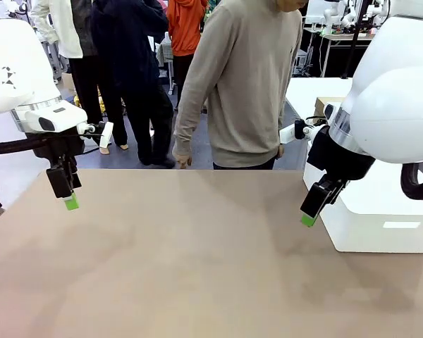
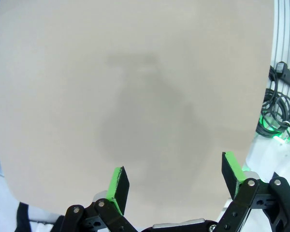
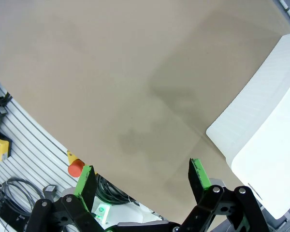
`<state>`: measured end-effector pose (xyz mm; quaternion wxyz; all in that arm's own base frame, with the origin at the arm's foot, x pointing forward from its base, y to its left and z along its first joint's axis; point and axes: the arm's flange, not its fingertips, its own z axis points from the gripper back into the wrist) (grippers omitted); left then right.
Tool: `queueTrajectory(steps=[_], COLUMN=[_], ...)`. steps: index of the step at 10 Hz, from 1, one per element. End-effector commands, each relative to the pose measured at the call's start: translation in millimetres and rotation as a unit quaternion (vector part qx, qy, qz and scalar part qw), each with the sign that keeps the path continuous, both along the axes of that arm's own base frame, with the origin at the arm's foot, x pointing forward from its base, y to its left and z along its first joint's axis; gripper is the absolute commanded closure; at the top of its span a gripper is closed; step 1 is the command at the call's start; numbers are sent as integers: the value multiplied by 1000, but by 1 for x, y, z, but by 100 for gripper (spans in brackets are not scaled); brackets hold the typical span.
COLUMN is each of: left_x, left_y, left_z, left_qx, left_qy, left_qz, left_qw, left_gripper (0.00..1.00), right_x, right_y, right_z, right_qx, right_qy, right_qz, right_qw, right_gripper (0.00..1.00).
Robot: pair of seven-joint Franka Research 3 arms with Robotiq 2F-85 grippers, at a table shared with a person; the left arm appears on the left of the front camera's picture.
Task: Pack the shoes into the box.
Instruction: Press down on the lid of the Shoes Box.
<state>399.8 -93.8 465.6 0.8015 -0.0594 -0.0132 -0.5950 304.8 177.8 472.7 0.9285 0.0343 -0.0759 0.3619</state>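
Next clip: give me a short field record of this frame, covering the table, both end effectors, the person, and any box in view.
table: tan surface, bare between the arms
left end effector: open, holding nothing, hanging above the table
right end effector: open, holding nothing, hanging above the table beside the white box
white box: smooth, at the table's right edge
person: standing at the far side, arms down, hands off the table

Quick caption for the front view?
Both open grippers, left and right, hover over the table; person opposite.
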Motion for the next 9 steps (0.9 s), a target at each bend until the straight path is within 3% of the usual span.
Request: queueTrajectory(steps=[1,9], left_x=[-1,-1], left_y=[2,2], left_z=[0,0], left_qx=[7,7], left_qy=[-4,-4], left_qz=[1,1], left_qw=[1000,1000], left_gripper=[0,0], right_x=[0,0], right_y=[0,0], right_z=[2,2], right_qx=[1,1], right_qy=[-1,-1], right_qz=[0,0], right_qw=[1000,1000], right_gripper=[0,0])
